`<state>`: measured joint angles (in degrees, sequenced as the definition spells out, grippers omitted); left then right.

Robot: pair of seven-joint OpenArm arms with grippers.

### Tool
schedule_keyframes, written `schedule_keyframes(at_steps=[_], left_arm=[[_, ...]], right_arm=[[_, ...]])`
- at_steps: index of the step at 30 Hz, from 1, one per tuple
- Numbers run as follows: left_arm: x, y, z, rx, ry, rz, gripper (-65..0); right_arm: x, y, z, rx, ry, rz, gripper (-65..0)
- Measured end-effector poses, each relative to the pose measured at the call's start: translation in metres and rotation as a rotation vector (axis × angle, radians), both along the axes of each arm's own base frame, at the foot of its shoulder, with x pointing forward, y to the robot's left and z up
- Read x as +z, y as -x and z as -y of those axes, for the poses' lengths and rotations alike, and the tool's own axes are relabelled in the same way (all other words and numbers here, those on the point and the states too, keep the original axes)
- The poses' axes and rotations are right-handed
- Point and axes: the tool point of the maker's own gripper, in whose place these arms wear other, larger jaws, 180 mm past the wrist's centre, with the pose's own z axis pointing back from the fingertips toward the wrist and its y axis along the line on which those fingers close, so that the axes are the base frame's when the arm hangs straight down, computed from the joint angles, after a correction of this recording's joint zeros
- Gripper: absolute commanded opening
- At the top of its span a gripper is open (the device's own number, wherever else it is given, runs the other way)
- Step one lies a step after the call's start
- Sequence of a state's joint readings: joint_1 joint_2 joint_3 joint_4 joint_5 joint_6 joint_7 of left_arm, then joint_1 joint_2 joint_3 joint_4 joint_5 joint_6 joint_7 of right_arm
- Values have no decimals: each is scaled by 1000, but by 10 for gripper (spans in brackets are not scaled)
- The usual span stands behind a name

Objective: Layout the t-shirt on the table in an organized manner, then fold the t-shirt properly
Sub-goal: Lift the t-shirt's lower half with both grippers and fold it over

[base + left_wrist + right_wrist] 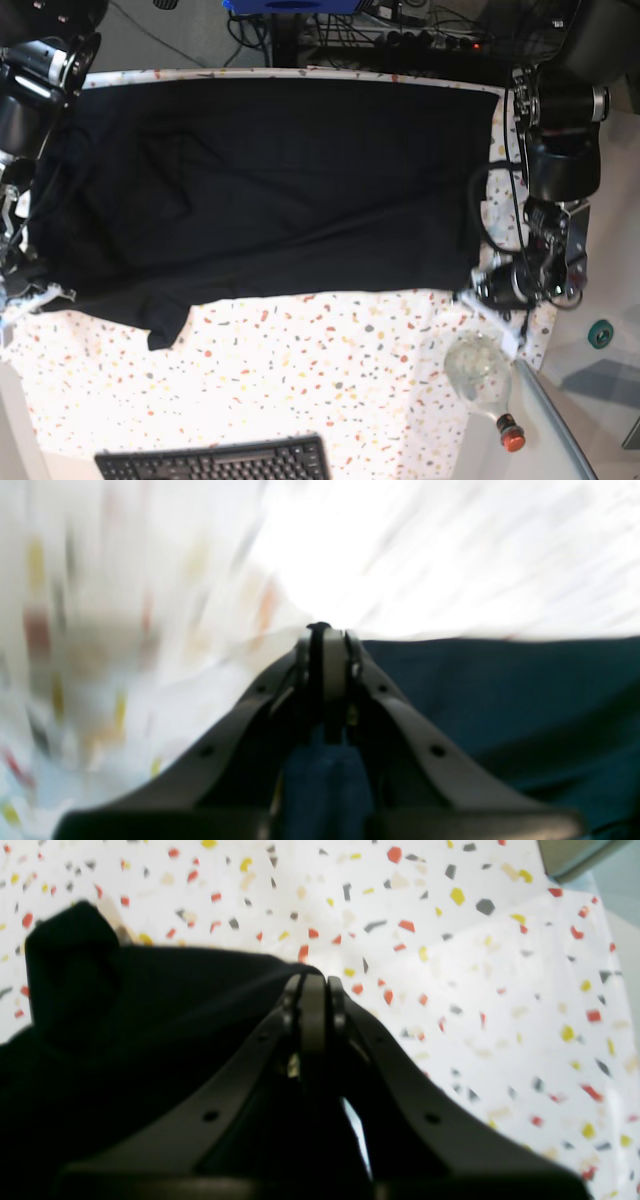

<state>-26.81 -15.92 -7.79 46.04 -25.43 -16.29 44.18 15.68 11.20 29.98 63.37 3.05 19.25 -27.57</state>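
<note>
The left wrist view is blurred: the speckles of the surface [330, 370] smear into streaks, and the cloth there reads dark blue. In the base view the black t-shirt [270, 190] lies spread flat across the far half of the surface, its long axis running side to side. Its left end is hidden under the arm there, and one flap hangs toward the near side at the lower left. The left fingers [327, 640] are pressed together on the t-shirt's edge, with cloth showing between them. The right fingers [315, 985] are pinched closed on another edge. A clear bottle [482, 375] lies near the right corner; a keyboard [215, 463] is cut off at the bottom.
</note>
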Motion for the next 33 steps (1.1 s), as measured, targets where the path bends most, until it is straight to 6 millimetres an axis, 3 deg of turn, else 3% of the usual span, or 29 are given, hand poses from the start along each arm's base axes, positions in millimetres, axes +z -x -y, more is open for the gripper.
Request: schedule_keyframes(at_steps=[3,5,8,14,17,23,26,30,33], left_arm=[[39,-33,2,-13,0,74,-650],[53,-46,2,-13,-3,103,-650],[54,-48,9,-25,0,95,-650],[52,-47,12,-28,12,87,-650],[43,-38,11,-25,11,72,-650],[26,-23,12,-28,11,34,-650],[22,-12,13,-38,0,38,-650],[11,17,14,-84,-27,-33,-650],[20,30,26,-232,-56,-48,-650]], right_arm=[[0,-12,-10,82,-23,48,-650],[2,-21,-11,94,-35,91,-650],[8,-36,-11,110,-60,174,-650],[9,-44,7,71,-67,292,-650],[6,-45,-1,158,-27,294,-650],[-28,-30,-22,232,-49,189,-650],[-40,-14,-19,232,-43,155,-650],[-42,-2,-15,246,-16,137,-650],[-41,9,-12,254,8,73,-650]])
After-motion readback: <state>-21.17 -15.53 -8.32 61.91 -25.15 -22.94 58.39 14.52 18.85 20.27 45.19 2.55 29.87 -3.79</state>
